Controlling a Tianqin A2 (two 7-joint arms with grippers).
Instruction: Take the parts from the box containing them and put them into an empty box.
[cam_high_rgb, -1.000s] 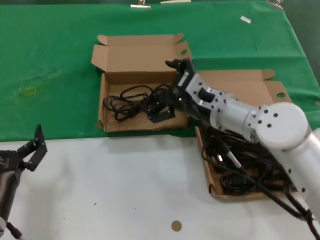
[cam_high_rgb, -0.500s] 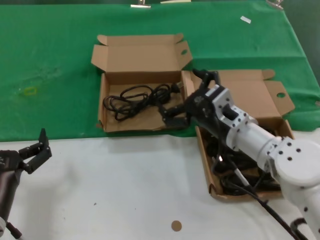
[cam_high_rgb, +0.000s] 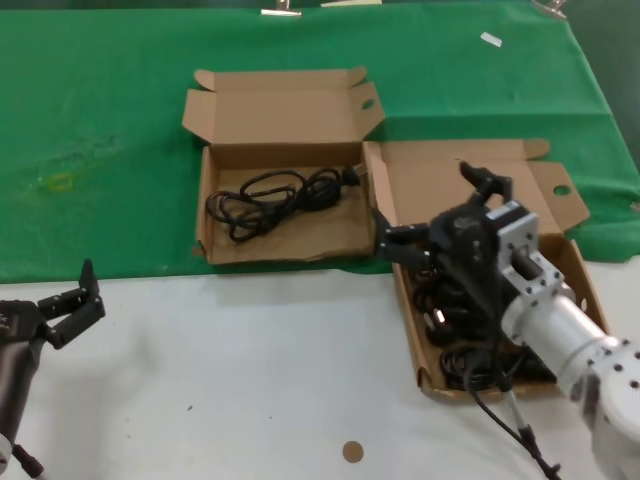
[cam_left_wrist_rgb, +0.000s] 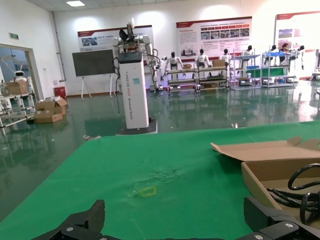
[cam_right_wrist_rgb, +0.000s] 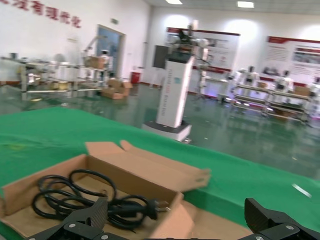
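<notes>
The box containing the parts (cam_high_rgb: 413, 335) lies on the right, with several black power cords (cam_high_rgb: 447, 314) piled in it. My right gripper (cam_high_rgb: 441, 212) hovers open above its rear half, holding nothing. The other box (cam_high_rgb: 204, 215), with a ragged front wall, lies on the left and holds one looped cord (cam_high_rgb: 272, 197). The right wrist view shows that box (cam_right_wrist_rgb: 150, 172) and its cord (cam_right_wrist_rgb: 80, 197) beyond the open right gripper (cam_right_wrist_rgb: 177, 226). My left gripper (cam_high_rgb: 72, 303) is parked open at the near left, and in its own view it (cam_left_wrist_rgb: 175, 226) faces green cloth.
Green cloth (cam_high_rgb: 110, 120) covers the far half of the table and white tabletop (cam_high_rgb: 250, 370) the near half. A small brown disc (cam_high_rgb: 352, 451) lies near the front edge. Both box lids (cam_high_rgb: 275, 115) stand open behind the boxes.
My right gripper has pulled out of the left box and swung right to above the right box, open. One cord stays behind in the left box. The left arm barely moved.
</notes>
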